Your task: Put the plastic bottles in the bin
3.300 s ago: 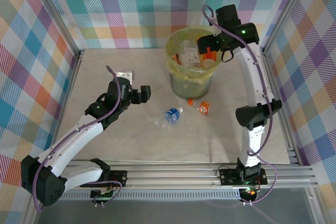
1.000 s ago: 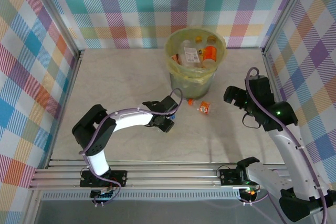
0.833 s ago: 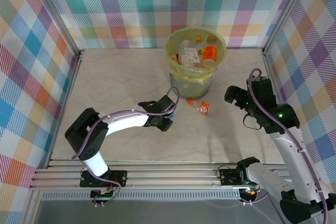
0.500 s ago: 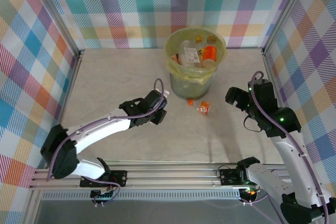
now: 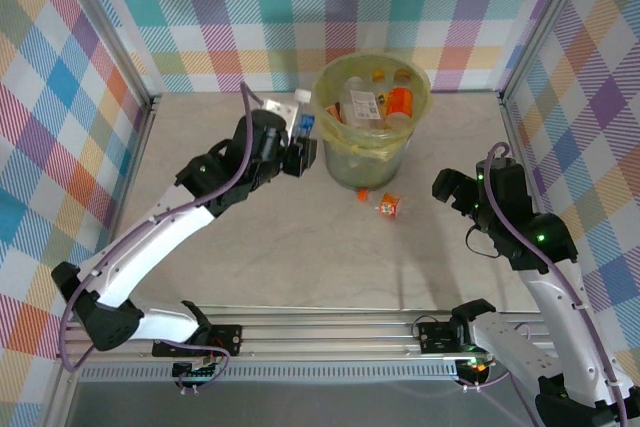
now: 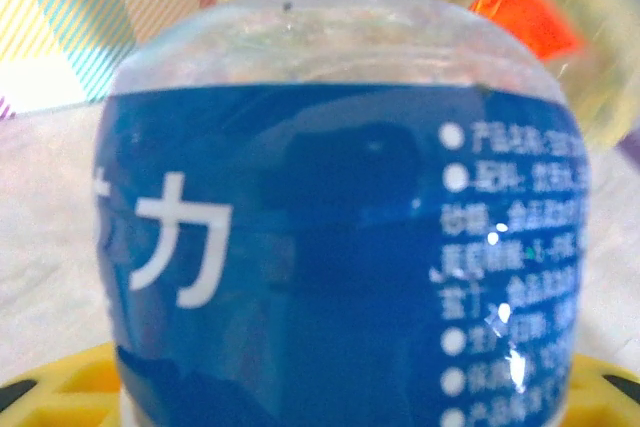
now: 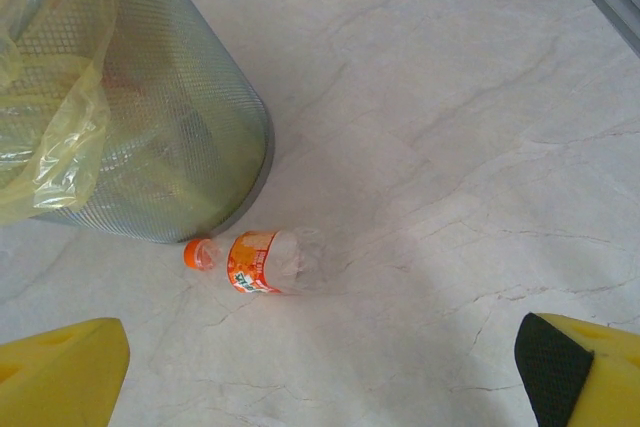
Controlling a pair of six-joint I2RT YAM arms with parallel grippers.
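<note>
On the right, released right tool (image 5: 452,187), yellow fingers (image 7: 60,367) spread wide, apart from small clear orange-labelled plastic bottle (image 5: 388,205) lying on pale marbled surface (image 5: 300,267) near foot of round olive-green mesh bin (image 5: 365,162) lined with yellowish bag. Farther back, left tool (image 5: 299,144) clenched on blue-labelled clear plastic bottle (image 5: 305,125), just beside bin's left rim.

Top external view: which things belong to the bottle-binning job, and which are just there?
Job: bin; bottles inside it; blue-label bottle in the left gripper; orange-label bottle lying on the table.
Not the job: checked walls; metal rail.
</note>
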